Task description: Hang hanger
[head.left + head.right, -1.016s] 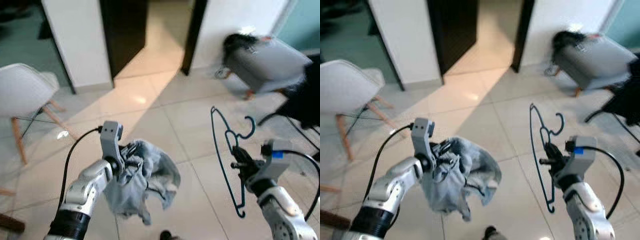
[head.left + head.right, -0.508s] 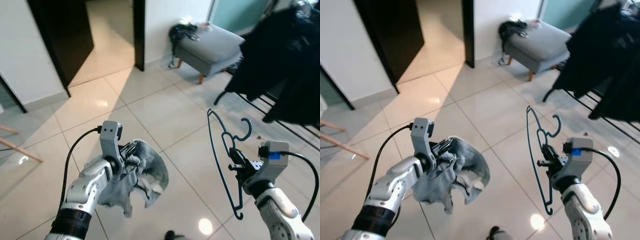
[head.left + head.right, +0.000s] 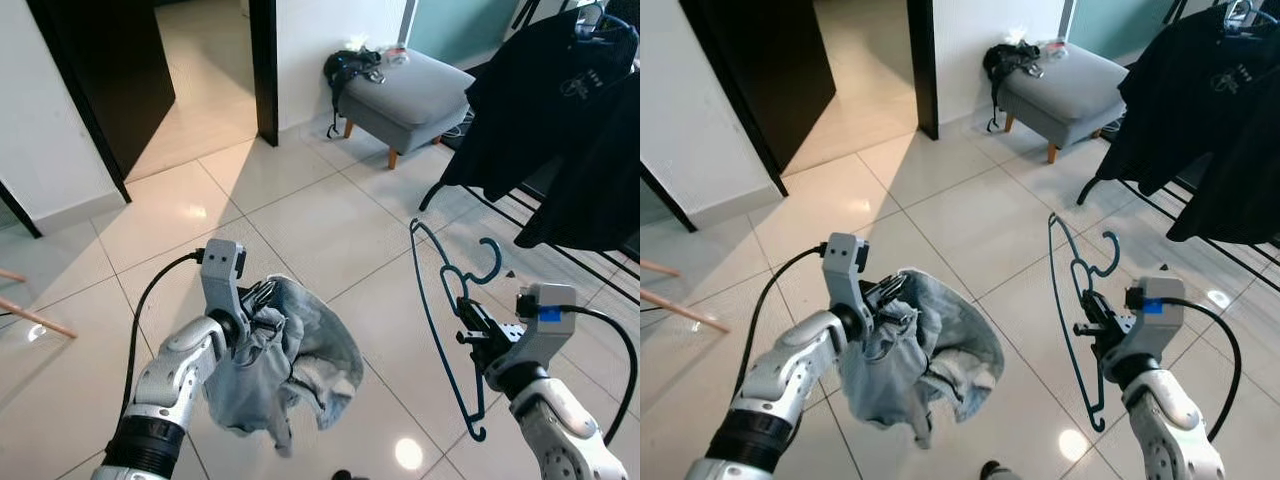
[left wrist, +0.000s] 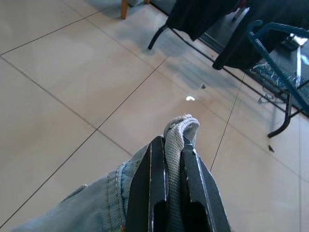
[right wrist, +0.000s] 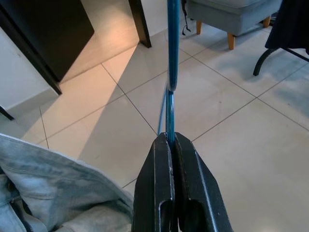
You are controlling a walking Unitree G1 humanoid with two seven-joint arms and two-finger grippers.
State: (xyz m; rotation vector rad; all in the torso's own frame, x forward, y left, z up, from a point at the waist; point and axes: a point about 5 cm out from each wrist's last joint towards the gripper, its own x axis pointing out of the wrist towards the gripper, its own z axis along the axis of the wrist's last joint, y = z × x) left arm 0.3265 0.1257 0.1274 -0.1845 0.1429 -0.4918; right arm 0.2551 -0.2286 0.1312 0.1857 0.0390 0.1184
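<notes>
My right gripper (image 3: 468, 331) is shut on a teal wire hanger (image 3: 440, 310), held upright with its hook (image 3: 490, 260) pointing toward the clothes rack. The right wrist view has the hanger wire (image 5: 171, 63) rising from between the closed fingers (image 5: 161, 179). My left gripper (image 3: 258, 300) is shut on a pale blue denim garment (image 3: 290, 370) that hangs bunched below it over the tiled floor. In the left wrist view a fold of the garment (image 4: 178, 133) is pinched between the black fingers (image 4: 154, 183).
A clothes rack with dark garments (image 3: 560, 110) stands at the right, its black legs (image 3: 440, 190) on the tiles. A grey footstool (image 3: 410, 90) with a dark bag on it sits ahead. A dark doorway (image 3: 110, 70) opens at the upper left.
The view has swung right: only the white chair's legs still show at the left edge and the rack with dark clothes and the footstool have come further in. Both grippers keep their holds.
</notes>
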